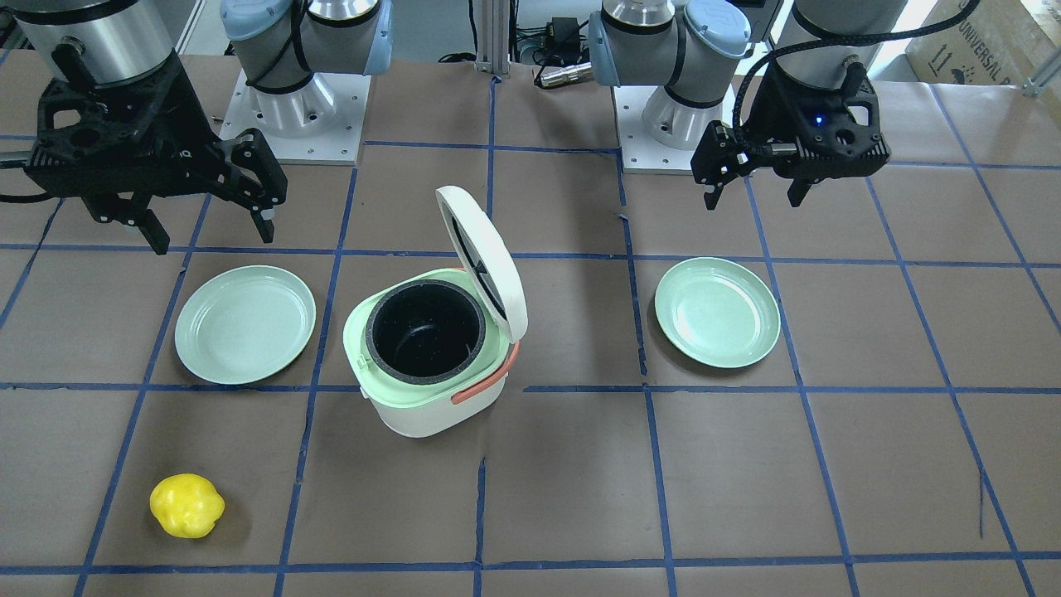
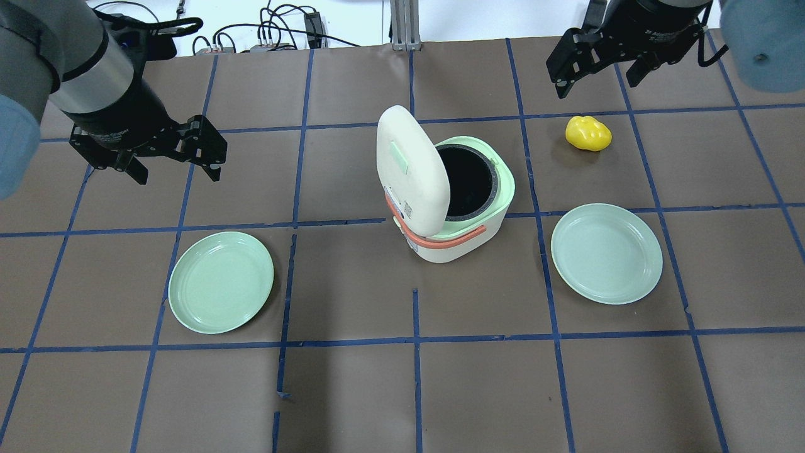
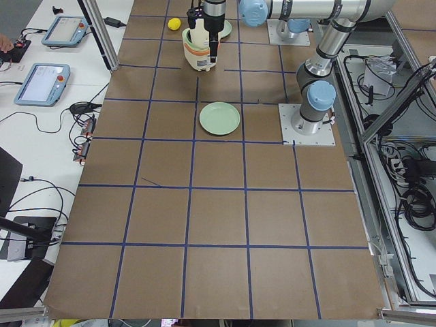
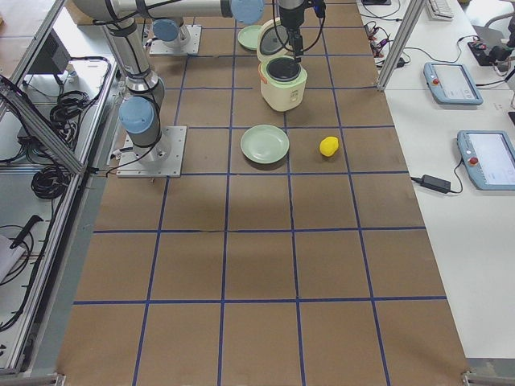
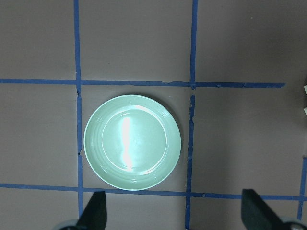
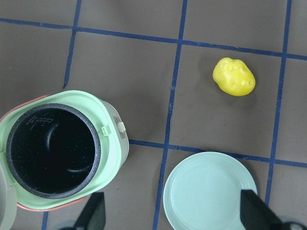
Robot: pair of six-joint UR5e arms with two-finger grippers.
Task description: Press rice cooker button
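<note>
The rice cooker [image 2: 453,242] stands near the middle of the brown, blue-taped surface [image 2: 352,390], between two pale green plates. Its white lid [image 2: 412,167] is swung up on the hinge and stands nearly upright, which leaves the dark inner pot [image 1: 424,332] uncovered. An orange handle [image 2: 440,238] wraps around the body below the green rim, and a small tab [image 6: 106,129] juts from the rim on the side away from the hinge. The left pincer [image 2: 176,170] hangs above the surface, well apart from the cooker, with its jaws spread wide and nothing between them. In its wrist view the left plate [image 5: 132,142] lies flat below it. The right pincer [image 2: 597,82] is also spread wide and empty. It hovers on the robot's right, apart from the cooker. The right plate [image 2: 607,253] lies on that side, and a lumpy yellow object [image 2: 588,133] sits beyond it, farther from the robot. Neither pincer touches anything.
</note>
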